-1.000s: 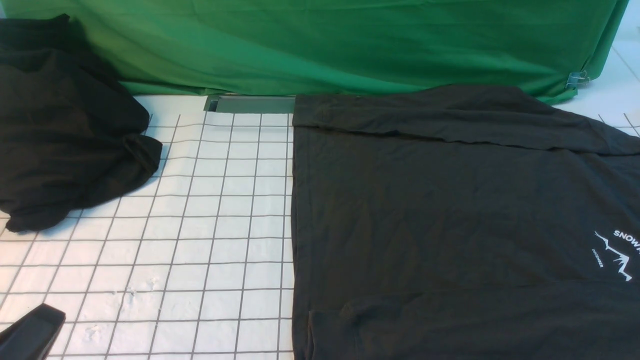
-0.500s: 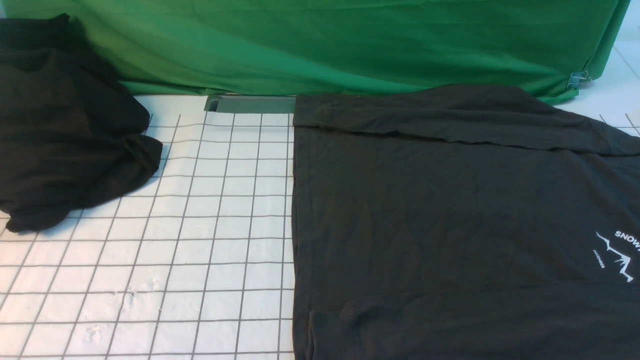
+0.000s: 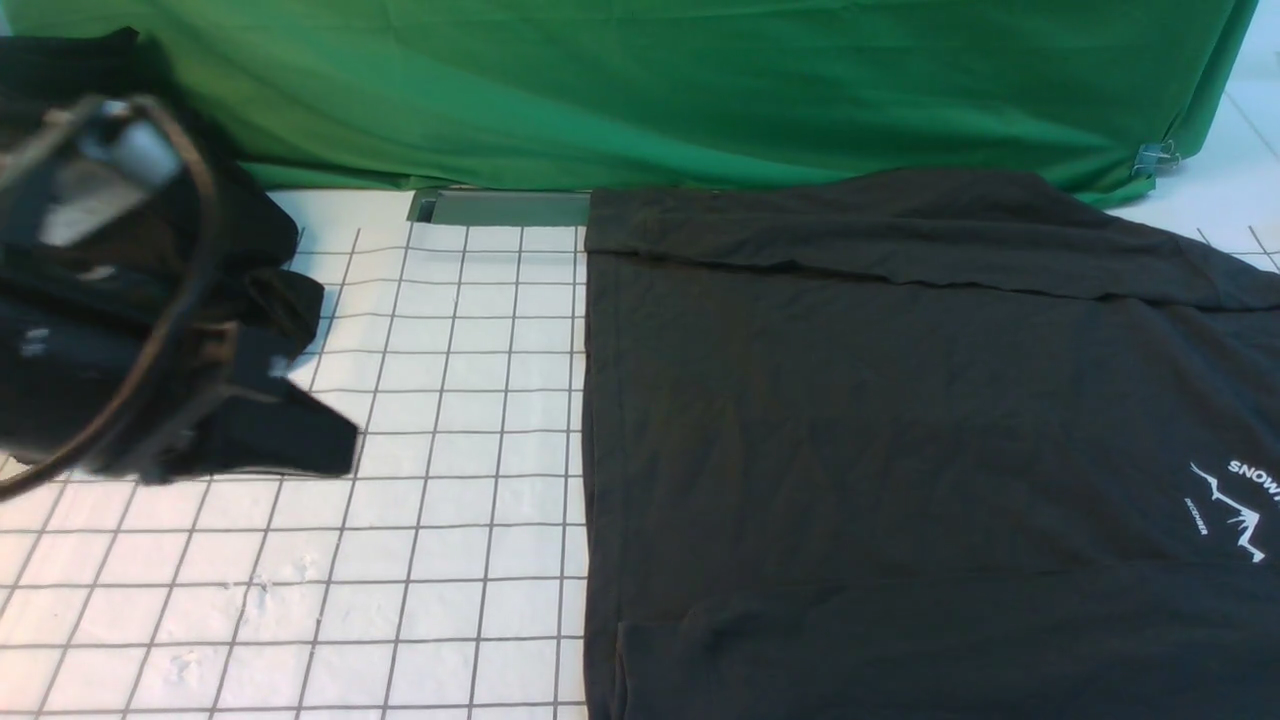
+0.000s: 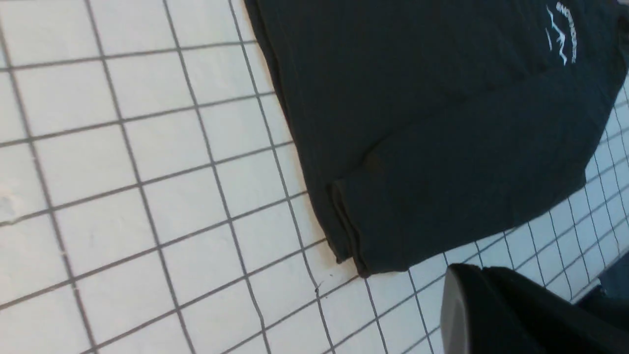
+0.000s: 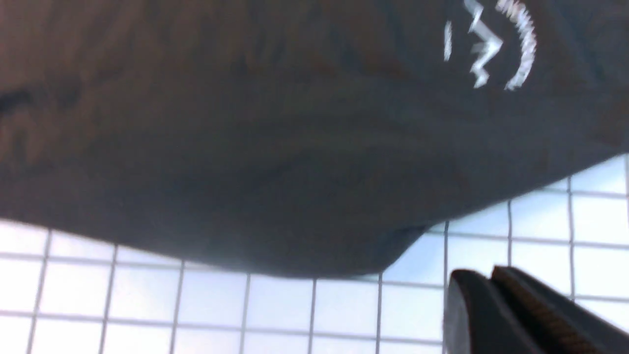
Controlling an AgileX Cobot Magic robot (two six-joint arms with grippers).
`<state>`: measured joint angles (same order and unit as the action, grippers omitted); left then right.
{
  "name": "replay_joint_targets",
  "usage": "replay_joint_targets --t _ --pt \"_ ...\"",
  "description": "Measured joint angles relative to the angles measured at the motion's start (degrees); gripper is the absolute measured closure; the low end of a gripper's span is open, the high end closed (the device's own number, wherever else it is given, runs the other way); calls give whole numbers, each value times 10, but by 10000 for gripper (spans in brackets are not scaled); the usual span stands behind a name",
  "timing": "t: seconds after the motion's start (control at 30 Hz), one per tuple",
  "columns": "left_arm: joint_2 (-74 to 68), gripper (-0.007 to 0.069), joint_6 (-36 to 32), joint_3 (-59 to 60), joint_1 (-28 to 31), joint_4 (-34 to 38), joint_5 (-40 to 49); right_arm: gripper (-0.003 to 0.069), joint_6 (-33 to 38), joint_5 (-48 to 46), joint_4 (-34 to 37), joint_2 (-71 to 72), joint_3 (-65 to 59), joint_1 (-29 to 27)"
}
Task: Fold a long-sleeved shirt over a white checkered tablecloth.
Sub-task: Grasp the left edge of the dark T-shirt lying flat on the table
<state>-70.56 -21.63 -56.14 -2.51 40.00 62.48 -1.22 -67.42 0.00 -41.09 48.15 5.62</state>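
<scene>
Shows, nearest, right hand [image 5: 491,282] and left hand [image 4: 459,300], each pinched together on nothing, above the white checkered tablecloth [image 3: 450,420] beside the long-sleeved shirt [image 3: 850,430]. Places that shirt flat on the surface's right (sleeves laid inward, presumably readying a body fold). Farther back: black garment heap [image 3: 265,235], then green cloth [image 3: 650,90].

Long-sleeved shirt [image 3: 880,420] 1, checkered tablecloth [image 3: 450,450] 1, green cloth [image 3: 650,90] 1, black garment heap [image 3: 265,225] 1

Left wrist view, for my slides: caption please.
Partly folded long-sleeved shirt lying flat on the white checkered tablecloth.
</scene>
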Motion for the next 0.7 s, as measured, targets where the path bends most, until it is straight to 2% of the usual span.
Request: replay_joint_targets --t 0.17,0.3,0.43,0.7 --pt "-83 606 13 -4 -137 -22 -41 608 19 1 0 -22 -3 0" --pt "-150 575 100 -24 -252 -97 -93 600 23 21 0 -22 -3 0" --pt "-210 512 146 -40 -297 -144 -123 591 23 34 0 -22 -3 0" --pt "-302 325 157 -45 -310 -155 -223 578 24 36 0 -23 -3 0"
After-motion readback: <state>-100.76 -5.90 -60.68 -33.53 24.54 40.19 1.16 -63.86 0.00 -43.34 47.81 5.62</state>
